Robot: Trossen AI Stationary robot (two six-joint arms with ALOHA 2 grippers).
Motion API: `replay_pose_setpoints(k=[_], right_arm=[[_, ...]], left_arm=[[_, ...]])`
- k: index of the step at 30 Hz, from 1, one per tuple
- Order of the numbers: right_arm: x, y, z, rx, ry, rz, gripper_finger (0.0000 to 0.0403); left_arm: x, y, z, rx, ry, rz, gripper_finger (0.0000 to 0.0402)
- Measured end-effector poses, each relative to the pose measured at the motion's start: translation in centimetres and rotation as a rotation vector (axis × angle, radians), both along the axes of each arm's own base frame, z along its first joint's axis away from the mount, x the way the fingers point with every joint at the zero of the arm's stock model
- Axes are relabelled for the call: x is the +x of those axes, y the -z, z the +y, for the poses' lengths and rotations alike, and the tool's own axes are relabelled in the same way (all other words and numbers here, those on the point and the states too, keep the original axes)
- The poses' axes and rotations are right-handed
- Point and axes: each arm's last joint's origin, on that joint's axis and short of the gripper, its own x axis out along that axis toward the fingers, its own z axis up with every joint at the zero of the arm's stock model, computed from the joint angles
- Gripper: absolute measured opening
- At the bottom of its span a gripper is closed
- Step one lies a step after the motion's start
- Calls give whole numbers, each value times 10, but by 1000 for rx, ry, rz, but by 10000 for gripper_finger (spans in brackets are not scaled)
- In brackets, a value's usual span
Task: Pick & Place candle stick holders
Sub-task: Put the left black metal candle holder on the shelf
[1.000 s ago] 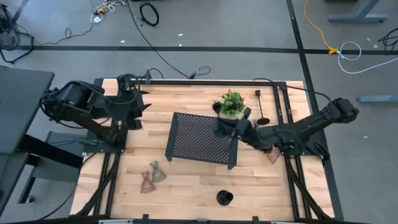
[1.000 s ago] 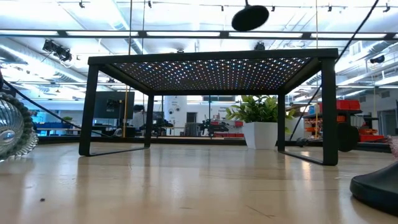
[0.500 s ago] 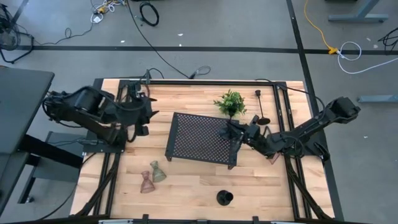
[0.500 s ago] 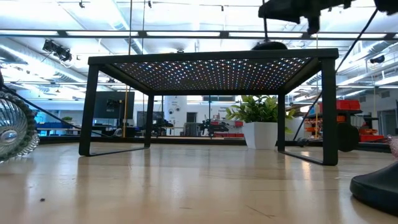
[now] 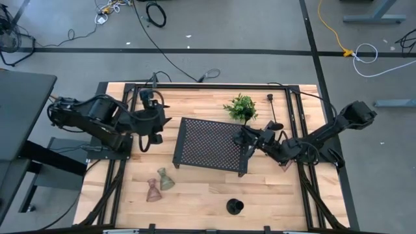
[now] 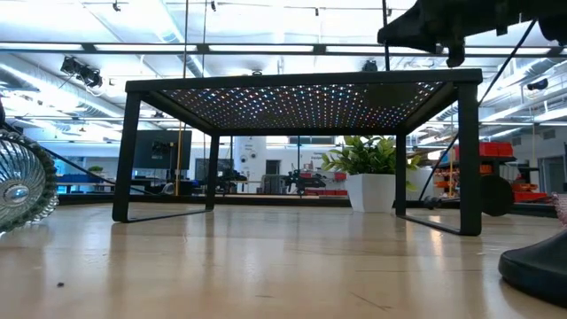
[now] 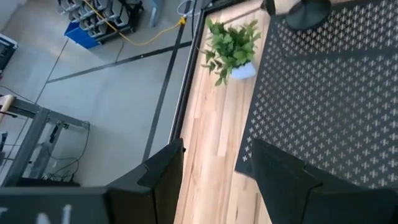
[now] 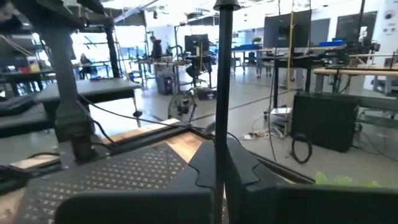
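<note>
Risking a tip on release | right gripper (image 5: 245, 134) clamping thin black candle stick holder (image 8: 222, 93) over tray (image 5: 195, 140) edge | left gripper (image 5: 158, 120) hovering part open, holding nothing

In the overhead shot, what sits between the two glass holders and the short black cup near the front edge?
Nothing: in the high view only bare wood separates the glass holders from the short black cup.

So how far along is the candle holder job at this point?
Done: nothing yet; no holder stands free on the black tray. In hand: the right gripper is shut on a black stemmed holder at the tray's right edge. The left gripper hovers open by its left end. Left: a second stemmed holder by the plant, two glass holders, and a short black cup.
</note>
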Motion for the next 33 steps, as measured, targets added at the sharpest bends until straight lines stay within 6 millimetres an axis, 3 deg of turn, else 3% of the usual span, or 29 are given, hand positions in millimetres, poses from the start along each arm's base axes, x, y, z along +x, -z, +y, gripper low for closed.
replay_pose_setpoints(k=[10,20,33], right_arm=[[15,17,-12,-13,33,52,0],[17,19,-15,-19,31,59,1],[17,21,-15,-71,48,109,76]], left_arm=[[1,0,-1,-17,15,1,192],[1,0,-1,-23,20,3,193],[1,1,-1,-43,33,6,193]])
